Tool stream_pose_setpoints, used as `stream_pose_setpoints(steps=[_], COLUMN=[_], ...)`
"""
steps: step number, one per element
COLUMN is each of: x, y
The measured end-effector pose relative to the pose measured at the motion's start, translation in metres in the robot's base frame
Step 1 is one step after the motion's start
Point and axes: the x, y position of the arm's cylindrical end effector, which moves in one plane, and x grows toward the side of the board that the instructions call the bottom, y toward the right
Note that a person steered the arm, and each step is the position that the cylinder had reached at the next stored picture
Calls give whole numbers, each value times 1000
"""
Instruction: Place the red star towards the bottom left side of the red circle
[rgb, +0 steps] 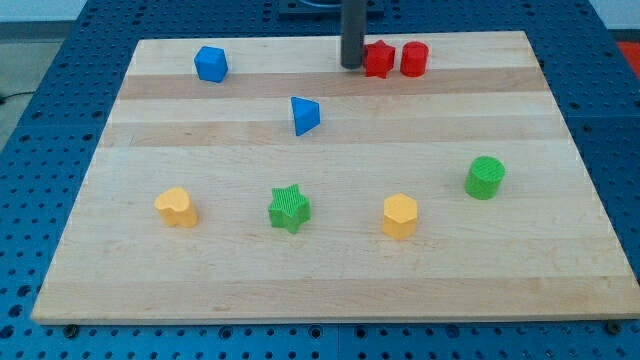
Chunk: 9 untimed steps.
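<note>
Up top, my tip (352, 66) touches the red star (378, 59) on the wooden board (330, 275); the end effector is visible.

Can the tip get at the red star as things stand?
Probably yes: my tip sits right against the red star on its left side, nothing between them; the red circle flanks the star's right.

A pale wooden board (330, 265) with visible plank seams lies on a blue perforated table (60, 90). Near the board's top edge sit a blue cube-like block (211, 64), a red star block (378, 59) and, just beside it, a red cylinder block (414, 59), with a blue triangular block (305, 115) lower down. Across the lower half lie a yellow heart-shaped block (176, 207), a green star block (289, 208), a yellow hexagonal block (399, 216) and a green cylinder block (485, 177).
</note>
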Motion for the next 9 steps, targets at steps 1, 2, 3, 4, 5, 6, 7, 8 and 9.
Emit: stream_pose_setpoints(steps=[1, 2, 3, 4, 5, 6, 7, 8, 9], x=[-4, -1, -10, 4, 51, 57, 88, 141, 162], y=[5, 44, 42, 55, 75, 26, 37, 90, 167])
